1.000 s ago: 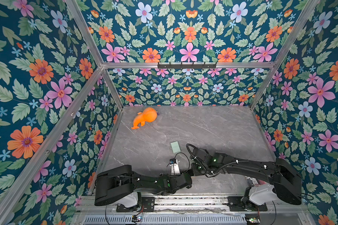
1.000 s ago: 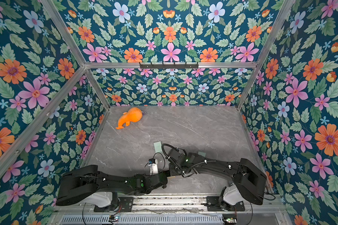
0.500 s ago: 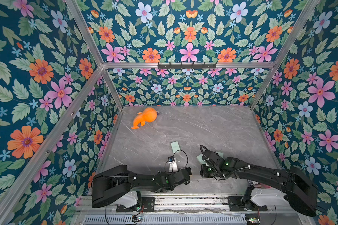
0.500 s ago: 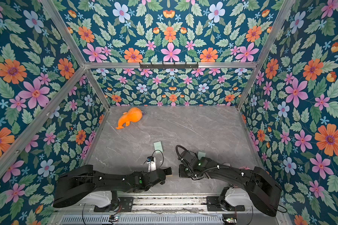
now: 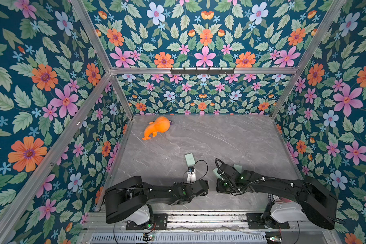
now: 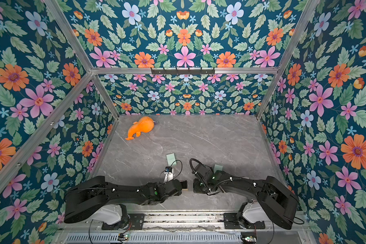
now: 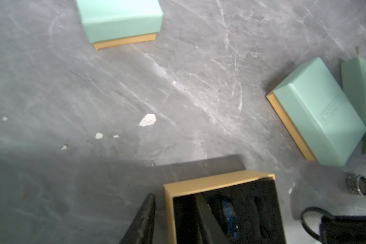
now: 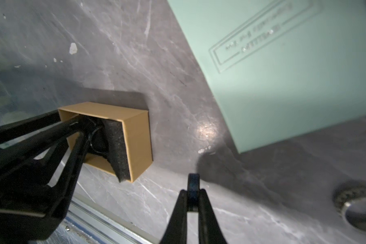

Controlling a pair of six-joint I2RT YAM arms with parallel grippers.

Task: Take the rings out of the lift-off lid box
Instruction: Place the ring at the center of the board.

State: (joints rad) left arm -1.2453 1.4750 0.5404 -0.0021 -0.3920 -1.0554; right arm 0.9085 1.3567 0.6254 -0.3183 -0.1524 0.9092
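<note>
- Right tool (image 8: 193, 191) clenched a dark ring (image 8: 193, 179) edgewise.
- Left tool (image 7: 175, 202), parted, straddled the kraft box (image 7: 218, 181) wall; a blue ring (image 7: 229, 217) stood just inside, nearest it.

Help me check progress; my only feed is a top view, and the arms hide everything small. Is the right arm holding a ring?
Observer: Yes. The right gripper pinches a dark ring on edge between its fingers.
Operator: Any left inside?
Observer: At least one: a bluish-black ring stands in the foam of the open tan box.
Operator: Any out already?
Observer: A silvery ring lies on the table, outside that box.
</note>
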